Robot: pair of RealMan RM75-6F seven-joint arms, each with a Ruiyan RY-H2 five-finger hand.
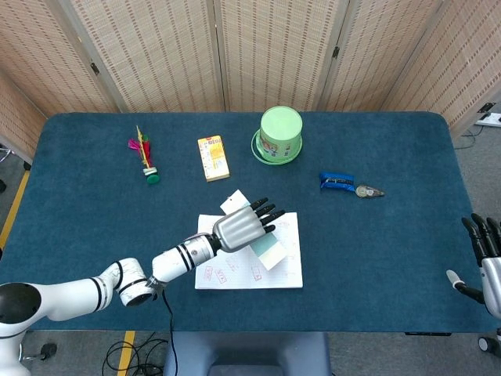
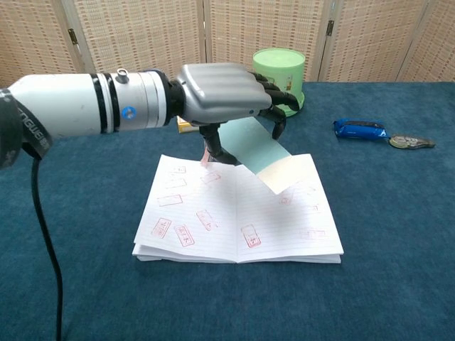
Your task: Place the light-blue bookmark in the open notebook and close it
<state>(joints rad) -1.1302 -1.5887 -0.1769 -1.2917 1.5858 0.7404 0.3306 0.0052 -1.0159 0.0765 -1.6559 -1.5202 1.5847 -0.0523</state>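
The open notebook (image 1: 243, 276) (image 2: 213, 227) lies flat near the table's front edge, its white pages dotted with red stamps. My left hand (image 1: 240, 225) (image 2: 226, 92) hovers over it and holds the light-blue bookmark (image 1: 267, 251) (image 2: 266, 153), which slants down toward the right-hand page. The bookmark's lower end looks pale cream. Whether its tip touches the page I cannot tell. My right hand (image 1: 485, 258) shows only at the right edge of the head view, fingers apart and holding nothing, far from the notebook.
A green lidded tub (image 1: 280, 135) (image 2: 278, 80) stands behind the notebook. A blue stapler-like item (image 1: 337, 182) (image 2: 360, 128) and a small metal object (image 1: 368, 191) lie to the right. A yellow box (image 1: 212, 157) and a feathered shuttlecock (image 1: 144, 153) sit at back left.
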